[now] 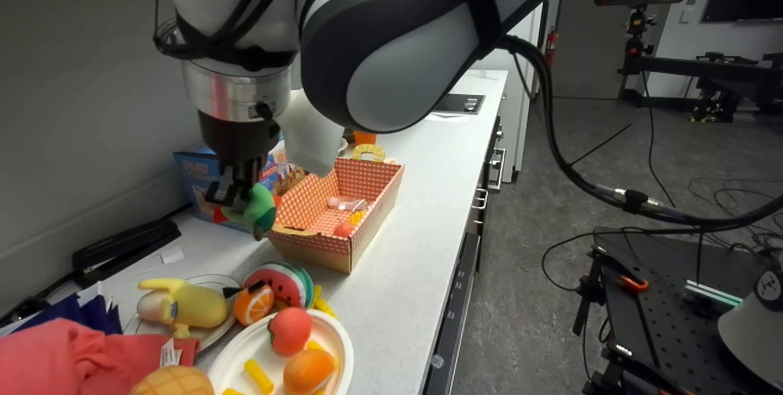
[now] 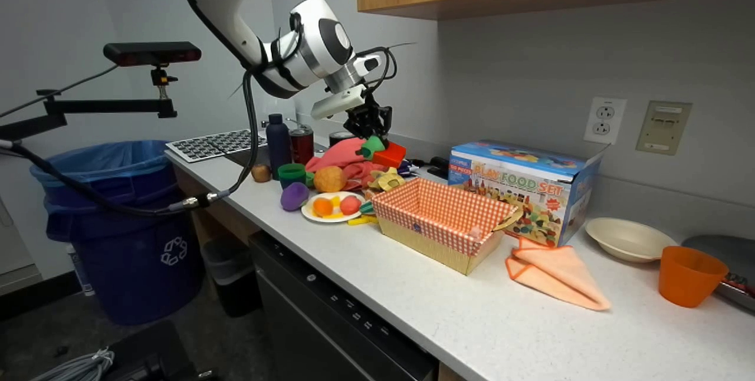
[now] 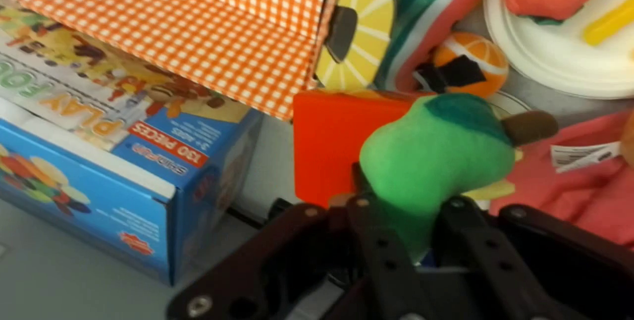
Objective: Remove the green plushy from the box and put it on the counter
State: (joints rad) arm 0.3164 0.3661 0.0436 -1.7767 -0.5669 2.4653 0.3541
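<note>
Jaws clamp the green pear-shaped plush toy point(image 3: 431, 156), best lowered (never dropped) onto the smooth white countertop point(image 2: 519, 334).

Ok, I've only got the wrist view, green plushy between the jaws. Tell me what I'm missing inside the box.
Observer: In an exterior view, a small red toy lies in the box.
Operator: Now check the counter, past the box end farthest from the green plushy.
Observer: A peach cloth lies there, in an exterior view.
Operator: Name something standing beyond it.
Observer: An orange cup stands upright on the counter, farther from the box than the cloth.
</note>
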